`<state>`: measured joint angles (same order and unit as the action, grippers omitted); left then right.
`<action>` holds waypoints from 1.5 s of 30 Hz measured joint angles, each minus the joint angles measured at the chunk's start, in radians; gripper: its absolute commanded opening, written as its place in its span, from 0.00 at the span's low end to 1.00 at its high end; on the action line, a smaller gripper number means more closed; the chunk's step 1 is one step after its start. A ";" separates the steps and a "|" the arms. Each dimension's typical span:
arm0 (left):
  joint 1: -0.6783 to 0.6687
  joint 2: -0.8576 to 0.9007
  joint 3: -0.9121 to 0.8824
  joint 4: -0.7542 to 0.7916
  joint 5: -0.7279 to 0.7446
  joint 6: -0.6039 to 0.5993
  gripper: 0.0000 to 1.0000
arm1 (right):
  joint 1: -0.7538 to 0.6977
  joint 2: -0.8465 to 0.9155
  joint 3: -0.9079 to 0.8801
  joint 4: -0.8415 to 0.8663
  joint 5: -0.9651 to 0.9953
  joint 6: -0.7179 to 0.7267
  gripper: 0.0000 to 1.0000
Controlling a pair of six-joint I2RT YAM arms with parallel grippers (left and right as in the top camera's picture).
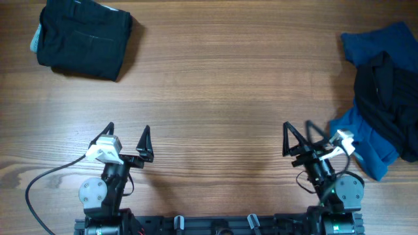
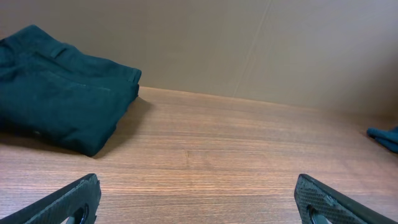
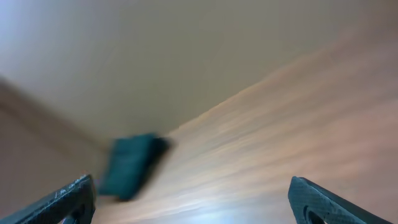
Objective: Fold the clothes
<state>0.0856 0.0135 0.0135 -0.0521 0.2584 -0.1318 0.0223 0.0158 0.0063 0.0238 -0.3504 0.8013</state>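
one clothes heap (image 1: pixel 384 98) — rumpled, just beside right claw (image 1: pixel 298 126)

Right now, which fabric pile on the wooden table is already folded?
The black garment stack at the far left: flat, squared edges. The blue and black heap at the right edge lies crumpled.

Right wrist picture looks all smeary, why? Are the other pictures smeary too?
Right wrist view: heavily blurred, the wood grain streaks and the folded dark garment is a fuzzy blob, likely camera shake. Left wrist view: sharp, that garment casts a soft shadow on the table. Overhead view: sharp, evenly lit.
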 measured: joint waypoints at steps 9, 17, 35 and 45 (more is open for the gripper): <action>0.000 0.000 0.000 0.000 0.000 0.000 1.00 | 0.000 0.000 0.000 0.037 -0.179 0.285 1.00; 0.000 0.000 0.000 0.000 0.000 0.000 1.00 | 0.000 0.009 0.089 0.113 -0.236 0.128 0.99; 0.000 0.000 -0.001 0.000 0.000 0.000 1.00 | -0.007 0.960 1.093 -0.768 0.495 -0.436 1.00; 0.000 0.000 -0.001 0.000 0.000 0.000 1.00 | -0.081 1.567 1.567 -0.954 0.663 -0.724 1.00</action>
<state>0.0856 0.0135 0.0128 -0.0517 0.2581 -0.1318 -0.0589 1.5826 1.5738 -0.9298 0.3122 0.0772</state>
